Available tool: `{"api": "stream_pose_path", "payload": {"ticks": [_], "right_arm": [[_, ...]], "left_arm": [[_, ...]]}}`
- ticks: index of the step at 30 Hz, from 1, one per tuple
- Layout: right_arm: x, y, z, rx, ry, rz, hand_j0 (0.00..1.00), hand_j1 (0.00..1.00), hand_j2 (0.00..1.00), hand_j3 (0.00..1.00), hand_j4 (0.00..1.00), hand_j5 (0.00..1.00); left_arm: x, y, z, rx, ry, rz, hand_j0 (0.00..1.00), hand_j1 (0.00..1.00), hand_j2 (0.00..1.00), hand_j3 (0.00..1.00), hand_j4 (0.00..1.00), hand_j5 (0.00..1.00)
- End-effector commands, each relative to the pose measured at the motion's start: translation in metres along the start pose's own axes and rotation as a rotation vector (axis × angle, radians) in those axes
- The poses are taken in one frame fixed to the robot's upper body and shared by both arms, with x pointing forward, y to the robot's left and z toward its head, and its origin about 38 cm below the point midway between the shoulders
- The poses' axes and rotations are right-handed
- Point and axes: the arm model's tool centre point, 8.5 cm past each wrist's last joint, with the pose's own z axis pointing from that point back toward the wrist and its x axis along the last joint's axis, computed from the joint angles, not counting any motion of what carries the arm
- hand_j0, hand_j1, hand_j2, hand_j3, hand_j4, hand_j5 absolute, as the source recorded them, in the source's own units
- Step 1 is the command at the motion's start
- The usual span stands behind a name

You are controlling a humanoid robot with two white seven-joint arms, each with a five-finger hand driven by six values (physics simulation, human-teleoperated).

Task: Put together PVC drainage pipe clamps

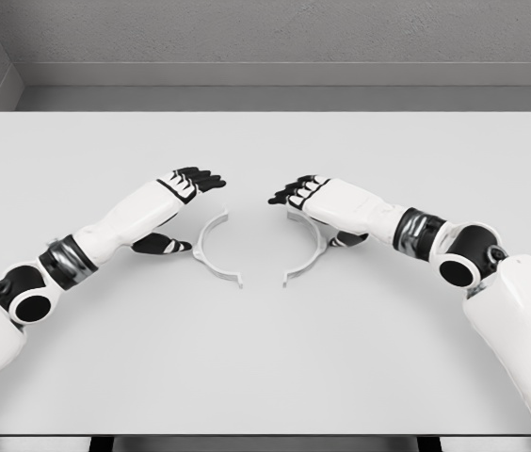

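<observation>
Two white, thin, half-ring plastic clamp pieces lying flat near the middle of the pale grey flat surface (265,377), open sides facing each other like a pair of brackets, ends apart at both 12 and 6 o'clock. Left white half-ring clamp piece (206,252) at 9 o'clock of the pair, right white half-ring clamp piece (311,252) at 3 o'clock, each with small flat tabs at its ends.

Left robot hand (188,188), black-fingered on a white arm, entering from 8 o'clock, hovering just beyond the left piece toward 11 o'clock, fingers stretched and relaxed, grasping nothing; thumb (162,245) near the piece's outer edge, contact not discernible. Right robot hand (305,194) entering from 4 o'clock, over the upper end of the right piece, fingers extended and slightly bent, released, thumb (345,239) just beside the outer curve. Grey wall at 12 o'clock behind the surface.
</observation>
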Motion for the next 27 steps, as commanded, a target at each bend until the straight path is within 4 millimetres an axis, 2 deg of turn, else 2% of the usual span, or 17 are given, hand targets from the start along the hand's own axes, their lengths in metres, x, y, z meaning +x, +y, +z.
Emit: {"api": "stream_pose_path", "payload": {"ticks": [1, 12, 16, 17, 21, 23, 26, 27], "right_arm": [[0.002, 0.0, -0.002, 0.0, -0.004, -0.005, 1.0, 1.0, 1.0, 1.0, 1.0, 1.0], [0.012, -0.002, -0.012, -0.013, -0.027, -0.013, 1.0, 1.0, 1.0, 1.0, 1.0, 1.0], [0.001, -0.006, -0.005, -0.015, 0.0, -0.006, 1.0, 1.0, 1.0, 1.0, 1.0, 1.0], [-0.017, -0.014, 0.011, -0.029, 0.051, 0.003, 1.0, 1.0, 1.0, 1.0, 1.0, 1.0], [-0.045, -0.04, 0.042, -0.101, 0.128, 0.015, 1.0, 1.0, 1.0, 1.0, 1.0, 1.0], [-0.044, -0.062, 0.065, -0.175, 0.154, 0.062, 1.0, 1.0, 1.0, 1.0, 1.0, 1.0], [-0.057, -0.064, 0.097, -0.242, 0.188, 0.051, 1.0, 1.0, 1.0, 1.0, 1.0, 1.0], [-0.051, -0.06, 0.105, -0.257, 0.165, 0.06, 1.0, 1.0, 1.0, 1.0, 1.0, 1.0]], "left_arm": [[0.0, 0.0, 0.0, 0.002, 0.001, 0.004, 1.0, 1.0, 1.0, 1.0, 1.0, 1.0], [-0.001, 0.0, 0.002, -0.001, 0.002, 0.001, 1.0, 1.0, 1.0, 1.0, 1.0, 1.0], [0.0, -0.004, 0.005, -0.008, 0.006, 0.008, 1.0, 1.0, 1.0, 1.0, 1.0, 1.0], [-0.001, -0.004, 0.006, -0.009, 0.008, 0.007, 1.0, 1.0, 1.0, 1.0, 1.0, 1.0], [-0.002, -0.005, 0.006, -0.011, 0.011, 0.007, 1.0, 1.0, 1.0, 1.0, 1.0, 1.0], [-0.001, -0.005, 0.006, -0.012, 0.009, 0.008, 1.0, 1.0, 1.0, 1.0, 1.0, 1.0], [0.001, -0.006, 0.004, -0.008, 0.005, 0.012, 1.0, 1.0, 1.0, 1.0, 1.0, 1.0], [0.001, -0.006, 0.003, -0.006, 0.003, 0.014, 1.0, 1.0, 1.0, 1.0, 1.0, 1.0]]}}
